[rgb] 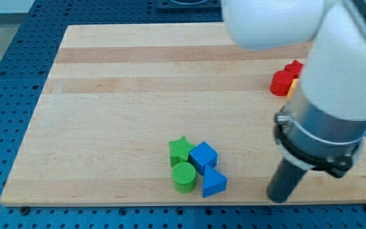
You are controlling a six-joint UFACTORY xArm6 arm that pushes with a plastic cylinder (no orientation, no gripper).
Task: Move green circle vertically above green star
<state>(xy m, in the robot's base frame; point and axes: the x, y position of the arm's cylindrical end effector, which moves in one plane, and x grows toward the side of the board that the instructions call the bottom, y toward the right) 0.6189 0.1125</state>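
The green circle (183, 177) sits near the board's bottom edge, just below the green star (181, 151) and touching it. A blue cube (203, 156) lies right of the star, and a blue triangle (213, 182) lies right of the circle. My tip (276, 198) is at the bottom right of the board, well to the right of this cluster and apart from every block.
Two red blocks (283, 82) and a sliver of a yellow block (292, 90) sit at the view's right, partly hidden by the white arm (335, 76). The wooden board (119, 95) lies on a blue perforated table (5, 76).
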